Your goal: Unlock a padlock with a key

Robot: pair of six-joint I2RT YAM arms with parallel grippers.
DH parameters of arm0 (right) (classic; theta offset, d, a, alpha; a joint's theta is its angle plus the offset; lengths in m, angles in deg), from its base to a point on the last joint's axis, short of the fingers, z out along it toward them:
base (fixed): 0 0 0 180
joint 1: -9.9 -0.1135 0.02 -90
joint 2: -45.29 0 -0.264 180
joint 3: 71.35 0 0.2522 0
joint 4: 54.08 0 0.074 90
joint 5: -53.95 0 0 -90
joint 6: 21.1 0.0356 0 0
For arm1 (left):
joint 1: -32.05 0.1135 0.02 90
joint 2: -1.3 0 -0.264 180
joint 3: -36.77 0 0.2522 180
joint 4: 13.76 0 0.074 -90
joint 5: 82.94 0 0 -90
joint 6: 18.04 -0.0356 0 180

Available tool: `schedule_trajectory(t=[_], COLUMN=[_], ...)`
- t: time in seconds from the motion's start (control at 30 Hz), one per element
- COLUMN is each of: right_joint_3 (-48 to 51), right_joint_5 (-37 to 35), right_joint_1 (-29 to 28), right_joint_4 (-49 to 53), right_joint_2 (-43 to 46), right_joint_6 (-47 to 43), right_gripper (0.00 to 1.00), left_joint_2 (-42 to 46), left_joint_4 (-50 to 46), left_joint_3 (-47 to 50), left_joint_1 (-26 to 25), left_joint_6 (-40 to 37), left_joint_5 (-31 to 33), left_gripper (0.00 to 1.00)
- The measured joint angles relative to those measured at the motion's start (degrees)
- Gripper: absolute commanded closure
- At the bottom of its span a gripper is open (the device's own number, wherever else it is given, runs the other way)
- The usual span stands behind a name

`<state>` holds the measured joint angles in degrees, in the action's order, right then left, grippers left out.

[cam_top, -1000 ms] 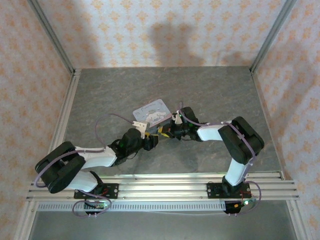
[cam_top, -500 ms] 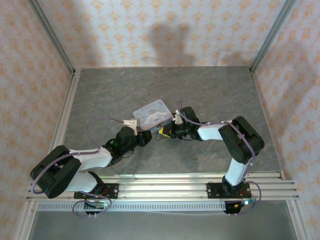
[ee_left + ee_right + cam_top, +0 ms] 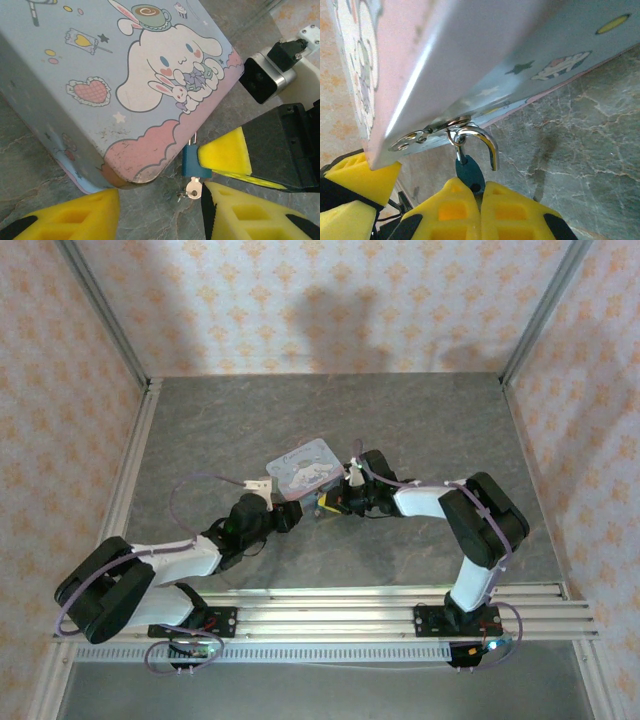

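Observation:
The tiny teal padlock (image 3: 192, 164) hangs at the middle of the pastel cartoon tin's near side. A small silver key (image 3: 192, 189) sticks out of its underside. My right gripper (image 3: 481, 192) is shut on the padlock body (image 3: 470, 175). The shackle (image 3: 482, 142) stands sprung, its free end out of the body and its other leg hooked through the tin's hasp ring. My left gripper (image 3: 160, 215) is open just below the tin's corner, and the key lies close beside its right pad (image 3: 245, 215) without being gripped. From above, both grippers meet at the tin's (image 3: 303, 468) near edge.
The tin rests on the grey stone-patterned table (image 3: 420, 430), lying flat. Aluminium rails (image 3: 130, 470) and patterned walls bound the table on three sides. Both arms (image 3: 440, 505) crowd the middle near part.
The left arm has stretched lower and further left while its gripper stayed at the tin's corner, jaws somewhat narrower. The right gripper has kept hold of the padlock.

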<state>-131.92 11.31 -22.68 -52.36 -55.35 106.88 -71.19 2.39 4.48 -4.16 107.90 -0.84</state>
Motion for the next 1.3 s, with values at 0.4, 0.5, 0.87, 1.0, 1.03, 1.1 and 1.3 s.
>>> schedule_trajectory(t=[0.4, 0.5, 0.87, 1.0, 1.03, 1.1, 1.3], right_joint_3=[-1.6, -0.1, 0.8, 0.8, 0.8, 0.8, 0.8], right_joint_5=[0.7, 1.2, 4.0, 4.6, 4.6, 4.8, 4.8], right_joint_1=[0.0, 0.0, 0.0, 0.0, 0.0, 0.0, 0.0], right_joint_4=[1.8, -2.6, -7.8, -7.7, -7.7, -7.6, -7.5], right_joint_2=[-0.2, -0.7, -1.1, -1.1, -1.1, -1.1, -1.1], right_joint_6=[1.8, 6.6, 12.0, 11.7, 11.7, 11.7, 12.0], right_gripper=[1.00, 1.00, 1.00, 1.00, 1.00, 1.00, 1.00], left_joint_2=[-2.2, -5.7, -16.4, -22.6, -24.2, -26.4, -30.0], left_joint_4=[3.9, 8.2, 23.5, 30.0, 31.9, 35.2, 40.4], left_joint_3=[1.3, 2.7, 3.6, 3.6, 3.5, 3.5, 3.1], left_joint_1=[0.0, 0.0, 0.0, 0.0, 0.0, 0.2, 0.3], left_joint_6=[2.3, 5.8, 21.1, 26.2, 27.3, 28.9, 32.1], left_joint_5=[-1.4, -2.8, -4.2, -4.2, -4.1, -4.2, -4.2], left_gripper=[0.56, 0.58, 0.60, 0.67, 0.68, 0.71, 0.73])
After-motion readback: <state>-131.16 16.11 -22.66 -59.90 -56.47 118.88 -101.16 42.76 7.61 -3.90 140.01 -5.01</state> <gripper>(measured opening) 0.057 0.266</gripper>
